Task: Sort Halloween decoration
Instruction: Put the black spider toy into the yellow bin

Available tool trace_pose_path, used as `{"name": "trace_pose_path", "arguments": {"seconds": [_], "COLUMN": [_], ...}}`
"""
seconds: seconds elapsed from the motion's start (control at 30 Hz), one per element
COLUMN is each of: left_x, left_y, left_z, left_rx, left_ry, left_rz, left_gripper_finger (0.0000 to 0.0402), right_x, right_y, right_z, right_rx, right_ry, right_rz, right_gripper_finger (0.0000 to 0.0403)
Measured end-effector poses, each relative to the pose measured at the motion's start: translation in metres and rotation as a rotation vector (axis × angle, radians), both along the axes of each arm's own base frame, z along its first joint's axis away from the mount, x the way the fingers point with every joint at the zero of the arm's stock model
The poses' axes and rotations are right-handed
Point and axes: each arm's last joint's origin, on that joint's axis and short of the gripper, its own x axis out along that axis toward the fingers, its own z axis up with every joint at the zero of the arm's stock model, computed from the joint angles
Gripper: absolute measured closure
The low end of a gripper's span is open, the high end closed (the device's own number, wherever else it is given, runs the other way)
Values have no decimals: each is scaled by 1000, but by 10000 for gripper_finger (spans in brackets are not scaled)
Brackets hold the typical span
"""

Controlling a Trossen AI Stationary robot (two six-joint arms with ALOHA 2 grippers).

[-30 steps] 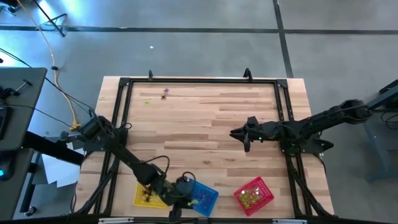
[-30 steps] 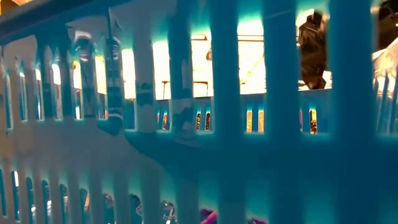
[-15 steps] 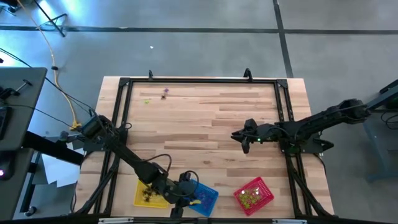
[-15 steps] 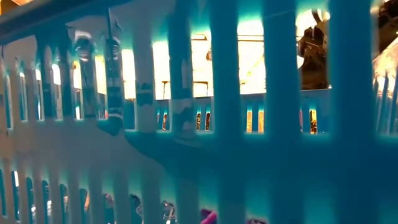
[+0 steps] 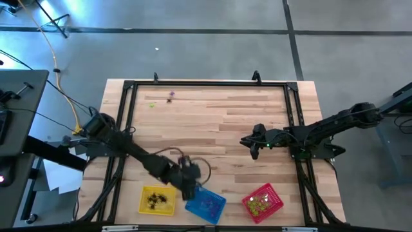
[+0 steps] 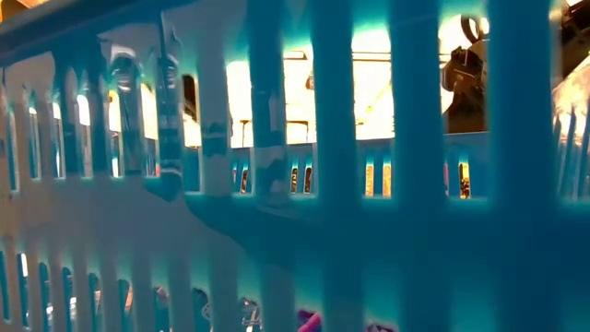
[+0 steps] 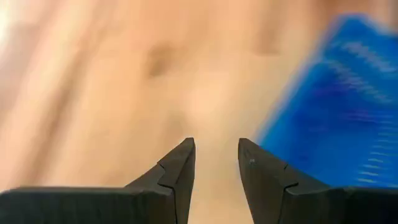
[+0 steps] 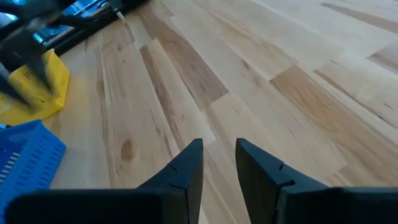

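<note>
Halloween decoration pieces sit mostly sorted already: nearest edge, black ones in the yellow basket, a few in the blue basket (purple bit visible through its mesh in the low view), yellow-green ones in the red basket. My left gripper hangs just beside the blue basket's rim on the table side, fingers a small gap apart, nothing between them in the left wrist view. Mid-table, my right gripper hovers over bare wood, fingers likewise parted a little, empty. Far side, near the back-left corner of the table, two loose trinkets remain: a yellow-green one and a purple one, close to each other but apart. Handling guess: tiny, very light, likely thin springy plastic legs, so they'll skid or flick away if nudged; best pinch across the central body from straight above, fingers closing nearly all the way. Orientation: too small to tell heading or long axis from the high view; they read as roughly round spiky blobs, so approach angle probably doesn't matter.
</note>
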Motion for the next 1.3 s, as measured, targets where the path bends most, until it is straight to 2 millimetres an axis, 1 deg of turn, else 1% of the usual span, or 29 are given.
{"name": "trace_pose_path", "arguments": {"seconds": [0.1, 0.17, 0.27, 0.43, 0.63, 0.77, 0.9, 0.97, 1.17, 1.3], "left_x": [-4, -7, -12, -23, -42, -52, -59, -63, -75, -80], "left_y": [25, 42, 71, 126, 179, 207, 232, 244, 272, 287], "left_z": [3, 3, 0, -14, -14, -14, -18, -19, -20, -19], "left_rx": [133, 223, 291, 284, 185, 161, 234, 253, 253, 235], "left_ry": [72, 87, 101, 119, 67, 63, 122, 134, 163, 142], "left_rz": [66, 105, 195, 354, 523, 600, 582, 619, 763, 869], "left_gripper_finger": [291, 291, 291, 288, 273, 256, 250, 250, 250, 250], "right_x": [0, 0, 0, 0, 0, 0, 0, 0, 0, 0], "right_y": [0, 0, 0, 0, 0, 0, 0, 0, 0, 0], "right_z": [0, 0, 0, 0, 0, 0, 0, 0, 0, 0], "right_rx": [0, 0, 0, 0, 0, 0, 0, 0, 0, 0], "right_ry": [-1, 0, 0, 0, 0, 0, 0, 0, 1, 0], "right_rz": [0, 0, 0, 0, 0, 0, 0, 0, 0, -1], "right_gripper_finger": [311, 311, 311, 311, 311, 311, 311, 311, 311, 311]}}
